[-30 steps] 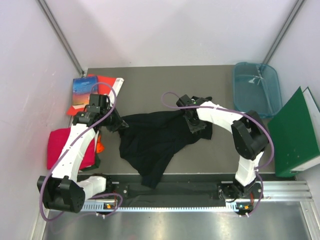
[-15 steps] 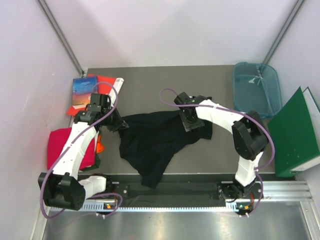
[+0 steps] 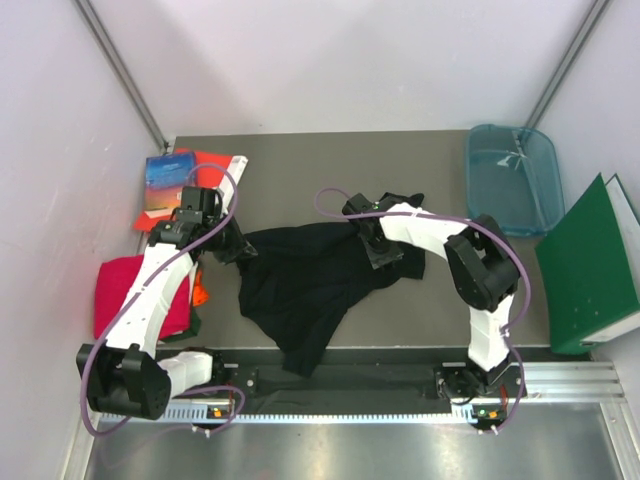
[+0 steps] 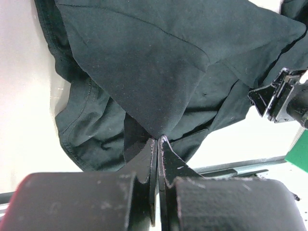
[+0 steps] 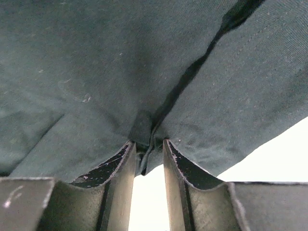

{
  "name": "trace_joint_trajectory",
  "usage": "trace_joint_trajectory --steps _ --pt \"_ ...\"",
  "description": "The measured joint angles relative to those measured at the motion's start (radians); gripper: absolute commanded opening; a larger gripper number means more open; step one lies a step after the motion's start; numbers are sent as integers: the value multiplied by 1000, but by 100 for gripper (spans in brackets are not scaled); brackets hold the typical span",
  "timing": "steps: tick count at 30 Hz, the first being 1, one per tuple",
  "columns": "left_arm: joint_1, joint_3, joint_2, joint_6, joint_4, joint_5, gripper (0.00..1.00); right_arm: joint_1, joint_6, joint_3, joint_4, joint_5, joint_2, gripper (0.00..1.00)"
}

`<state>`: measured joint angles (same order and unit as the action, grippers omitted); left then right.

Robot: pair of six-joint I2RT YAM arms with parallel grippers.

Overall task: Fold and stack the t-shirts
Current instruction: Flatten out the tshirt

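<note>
The large black t-shirt (image 3: 300, 290) lies crumpled in the middle of the table (image 3: 300, 160), one corner trailing toward the near edge. My left gripper (image 3: 240, 250) is at the shirt's left edge, shut on a pinch of its cloth (image 4: 144, 57) in the left wrist view (image 4: 158, 140). My right gripper (image 3: 383, 256) is over the shirt's upper right part. In the right wrist view (image 5: 148, 144) its jaws stand a little apart, and a fold of the black cloth (image 5: 96, 62) hangs between them. The crimson-pink t-shirt (image 3: 125, 295) lies folded at the left edge, under my left arm.
A blue book (image 3: 168, 180) on a flat red sheet (image 3: 218, 163) lies at the back left. A clear blue bin (image 3: 512, 175) stands at the back right, a green binder (image 3: 590, 265) to its right. A small orange object (image 3: 200, 293) sits by the pink shirt.
My right gripper has shifted a little to the left over the black shirt. The left arm and the shirt's outline have barely changed.
</note>
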<state>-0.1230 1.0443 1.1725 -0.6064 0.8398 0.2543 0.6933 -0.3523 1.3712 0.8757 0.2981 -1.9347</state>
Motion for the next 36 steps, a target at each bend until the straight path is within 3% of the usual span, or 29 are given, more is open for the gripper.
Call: trace_joint_trajectory --steps 5,10,19,26,28,30,36 --pt "0 0 0 11 0 -1 0 2 -8 5 3 31 -25 24" --pt "0 0 0 20 0 -1 0 7 -16 5 5 63 -25 0" --pt "0 1 2 37 1 -4 0 7 -18 5 25 109 -10 0" --pt "0 39 53 66 -2 -12 0 0 -6 23 64 128 111 3" --pt "0 47 65 75 -3 -12 0 -7 -6 25 61 128 136 7" --pt "0 48 72 79 -5 -12 0 -11 -6 23 60 127 143 20" --pt "0 50 79 82 -23 -11 0 -15 1 -31 32 122 135 25"
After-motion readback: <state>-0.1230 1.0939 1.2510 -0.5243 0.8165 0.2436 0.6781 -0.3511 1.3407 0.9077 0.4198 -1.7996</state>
